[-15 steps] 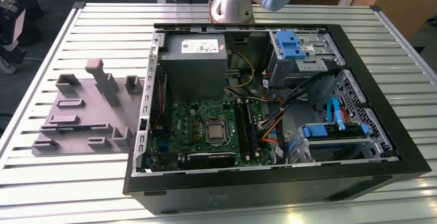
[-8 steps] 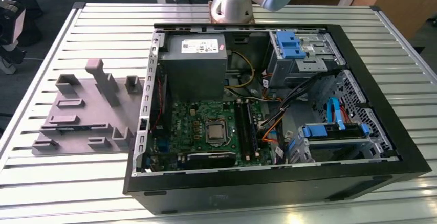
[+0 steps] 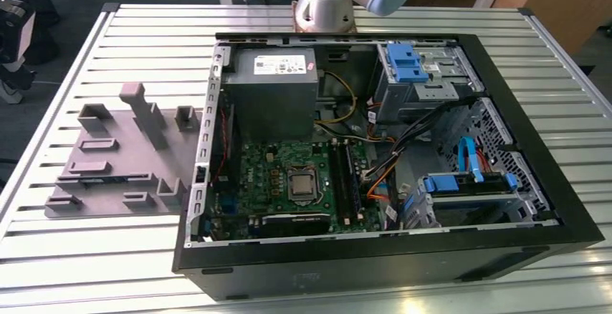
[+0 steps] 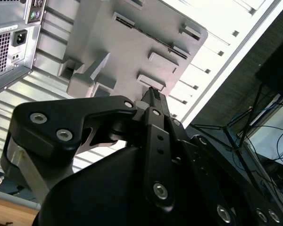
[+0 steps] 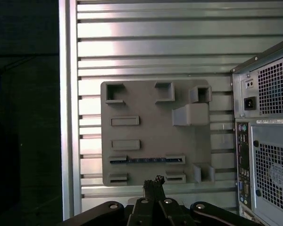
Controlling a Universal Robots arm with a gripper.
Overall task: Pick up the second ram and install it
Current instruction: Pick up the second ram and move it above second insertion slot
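Observation:
The second ram (image 5: 146, 160) is a thin blue-green stick standing on edge in a long slot of the grey fixture tray (image 5: 146, 129). In the exterior view the stick (image 3: 105, 178) sits near the front of that tray (image 3: 115, 153), left of the computer case. My gripper (image 5: 153, 181) hangs well above the tray and clear of the stick. Its black fingertips (image 4: 153, 92) are pressed together with nothing between them.
The open computer case (image 3: 383, 257) lies at the exterior view's right, with the green motherboard (image 3: 263, 178), its black memory slots (image 3: 342, 178), a power supply (image 3: 272, 88) and blue drive bays (image 3: 411, 63). The arm's base (image 3: 325, 6) stands behind the case on the slatted metal table (image 3: 125, 49).

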